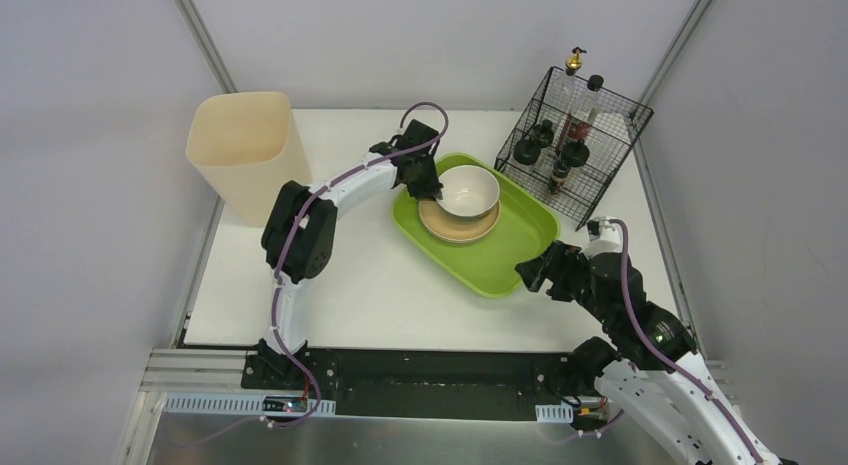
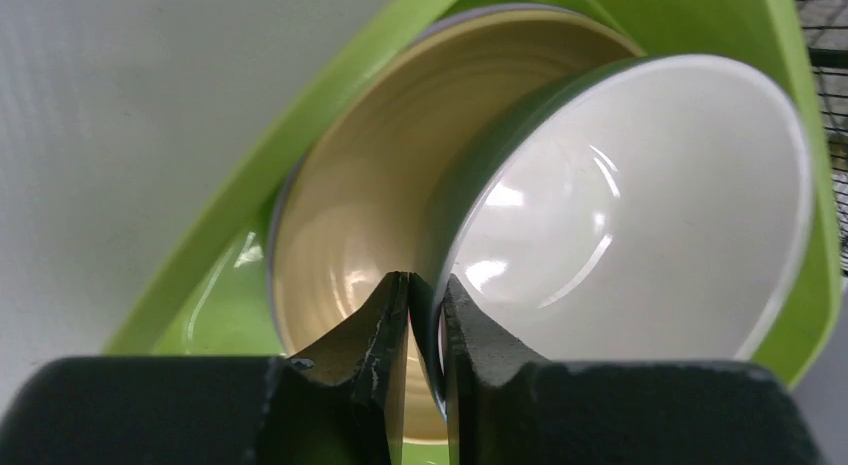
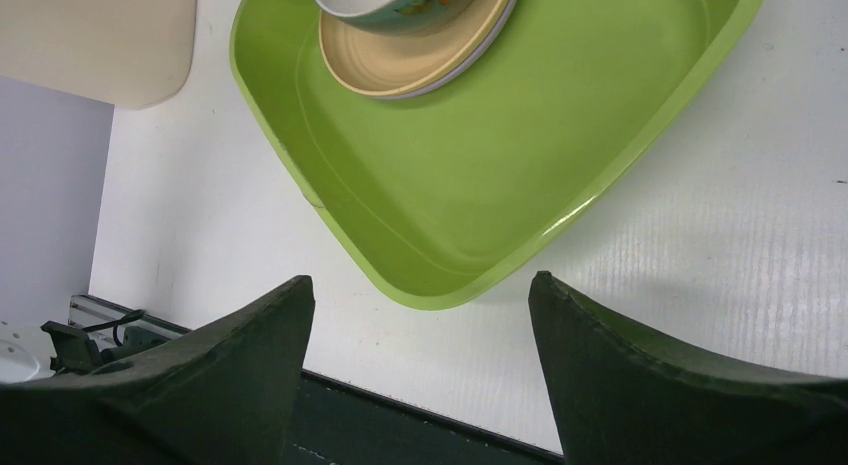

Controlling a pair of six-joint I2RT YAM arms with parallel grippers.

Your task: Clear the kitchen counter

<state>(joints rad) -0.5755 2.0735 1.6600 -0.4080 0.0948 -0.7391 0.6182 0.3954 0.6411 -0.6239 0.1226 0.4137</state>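
A white bowl with a greenish outside sits on a tan plate inside the green tray on the white kitchen counter. My left gripper is shut on the bowl's left rim; in the left wrist view its jaws pinch the bowl wall over the plate. My right gripper is open and empty just off the tray's near right corner; in the right wrist view the tray lies ahead of the spread jaws, with the bowl and plate beyond.
A tall cream bin stands at the back left, also visible in the right wrist view. A black wire rack with bottles stands at the back right. Grey metal framing runs along the near edge.
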